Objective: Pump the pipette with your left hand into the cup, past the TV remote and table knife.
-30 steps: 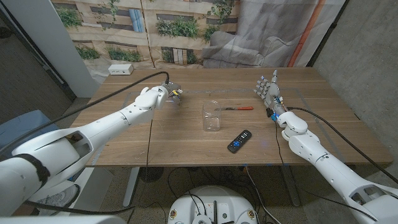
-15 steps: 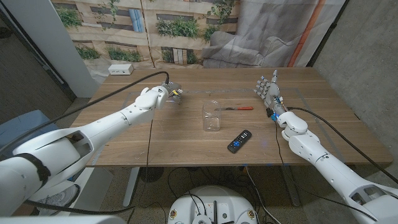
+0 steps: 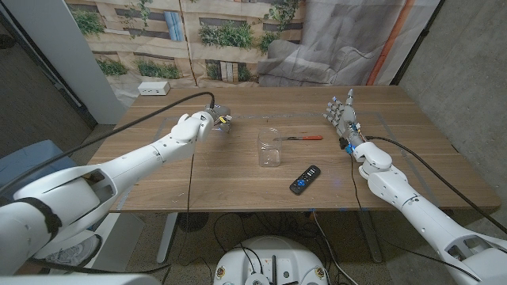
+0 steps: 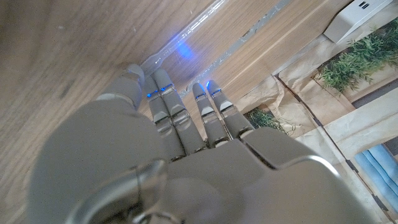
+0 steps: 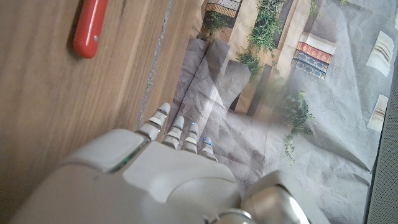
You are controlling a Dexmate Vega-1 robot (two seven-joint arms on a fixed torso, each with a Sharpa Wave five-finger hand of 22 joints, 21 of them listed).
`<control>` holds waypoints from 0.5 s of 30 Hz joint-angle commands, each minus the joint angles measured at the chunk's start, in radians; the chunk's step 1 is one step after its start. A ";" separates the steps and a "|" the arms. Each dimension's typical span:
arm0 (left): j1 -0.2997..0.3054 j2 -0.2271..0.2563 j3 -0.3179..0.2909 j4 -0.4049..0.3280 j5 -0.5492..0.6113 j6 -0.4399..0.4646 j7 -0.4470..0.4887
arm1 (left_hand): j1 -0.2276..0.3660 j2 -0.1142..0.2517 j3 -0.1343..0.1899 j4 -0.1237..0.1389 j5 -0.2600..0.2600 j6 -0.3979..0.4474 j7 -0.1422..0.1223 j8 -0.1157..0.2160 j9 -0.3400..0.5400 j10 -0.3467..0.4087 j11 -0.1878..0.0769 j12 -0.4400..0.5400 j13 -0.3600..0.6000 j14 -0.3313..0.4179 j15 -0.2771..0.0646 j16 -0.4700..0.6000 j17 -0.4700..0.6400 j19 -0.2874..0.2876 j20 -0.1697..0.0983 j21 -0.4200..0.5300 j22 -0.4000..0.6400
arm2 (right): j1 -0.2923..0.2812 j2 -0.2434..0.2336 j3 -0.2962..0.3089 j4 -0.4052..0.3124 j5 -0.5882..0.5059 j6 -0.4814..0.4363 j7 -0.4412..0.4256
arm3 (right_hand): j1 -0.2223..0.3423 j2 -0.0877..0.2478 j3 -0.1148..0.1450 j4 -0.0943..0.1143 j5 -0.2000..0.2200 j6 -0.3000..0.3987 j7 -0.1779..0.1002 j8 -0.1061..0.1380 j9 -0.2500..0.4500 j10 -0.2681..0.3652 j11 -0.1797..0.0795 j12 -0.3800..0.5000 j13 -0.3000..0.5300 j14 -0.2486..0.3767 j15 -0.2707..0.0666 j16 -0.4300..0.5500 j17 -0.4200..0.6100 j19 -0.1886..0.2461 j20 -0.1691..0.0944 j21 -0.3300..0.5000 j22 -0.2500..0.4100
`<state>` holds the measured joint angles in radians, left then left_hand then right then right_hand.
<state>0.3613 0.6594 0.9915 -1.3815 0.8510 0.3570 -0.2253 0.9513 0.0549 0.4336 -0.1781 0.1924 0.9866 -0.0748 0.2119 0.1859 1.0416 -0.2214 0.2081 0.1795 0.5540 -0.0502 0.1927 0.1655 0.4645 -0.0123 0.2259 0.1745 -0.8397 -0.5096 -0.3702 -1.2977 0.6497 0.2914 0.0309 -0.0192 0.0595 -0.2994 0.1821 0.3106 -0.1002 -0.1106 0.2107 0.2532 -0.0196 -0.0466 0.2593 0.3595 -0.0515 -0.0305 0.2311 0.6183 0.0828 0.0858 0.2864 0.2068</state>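
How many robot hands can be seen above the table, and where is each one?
2. The left hand is over the table's left part, left of the cup. The right hand stands near the right side, beside the knife.

Left hand [image 3: 212,120] reaches forward, fingers curled; right hand [image 3: 343,117] upright, fingers spread.

Wooden table [image 3: 238,178] stood before a backdrop printed with buildings and foliage [image 3: 230,36]. A white power strip [image 3: 154,89] lay at the far left corner. Grey draped cloth [image 3: 317,47] hung behind the far edge.
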 commanded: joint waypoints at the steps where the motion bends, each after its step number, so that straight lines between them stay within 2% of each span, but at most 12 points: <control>1: 0.025 0.012 -0.005 -0.013 0.016 0.019 0.045 | 0.013 -0.002 -0.002 -0.002 0.000 0.011 -0.005 0.005 0.005 0.017 0.000 0.003 0.004 0.014 -0.112 0.002 0.002 0.016 -0.003 0.006 0.005 | 0.001 0.000 0.000 0.001 0.000 0.000 0.001 | 0.000 0.058 -0.006 0.000 0.006 0.003 -0.009 0.007 0.001 0.000 -0.002 0.007 0.006 -0.006 -0.084 0.006 0.004 0.005 0.002 0.004 0.005; 8: 0.040 0.015 -0.014 -0.018 0.018 0.033 0.071 | 0.026 -0.006 -0.010 -0.001 0.000 0.048 0.009 0.016 0.009 0.056 0.000 0.010 0.007 0.045 -0.120 0.003 0.003 0.037 -0.011 0.010 0.006 | 0.001 0.000 0.000 0.001 0.000 0.000 0.001 | 0.000 0.058 -0.006 0.000 0.006 0.003 -0.009 0.007 0.001 0.004 -0.003 0.009 0.005 -0.005 -0.083 0.006 0.004 0.005 0.002 0.004 0.005; 15: 0.046 0.026 -0.020 -0.029 0.015 0.023 0.080 | 0.031 -0.008 -0.013 -0.001 0.000 0.055 0.005 0.016 0.009 0.065 0.000 0.011 0.007 0.054 -0.122 0.003 0.003 0.042 -0.013 0.010 0.006 | 0.001 0.000 0.000 0.001 0.000 0.000 0.001 | 0.000 0.058 -0.006 0.000 0.006 0.002 -0.009 0.007 0.001 0.001 -0.003 0.007 0.005 -0.006 -0.086 0.006 0.005 0.005 0.002 0.003 0.005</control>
<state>0.3921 0.6726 0.9816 -1.3963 0.8646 0.3802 -0.1717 0.9698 0.0494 0.4265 -0.1770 0.1924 1.0228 -0.0745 0.2253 0.1939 1.0968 -0.2200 0.2150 0.1843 0.5951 -0.0555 0.1927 0.1654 0.4967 -0.0264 0.2297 0.1795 -0.8393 -0.5093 -0.3701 -1.2975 0.6498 0.2919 0.0313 -0.0192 0.0595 -0.2994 0.1821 0.3106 -0.1002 -0.1106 0.2107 0.2531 -0.0196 -0.0465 0.2593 0.3595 -0.0515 -0.0304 0.2311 0.6183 0.0828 0.0858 0.2864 0.2067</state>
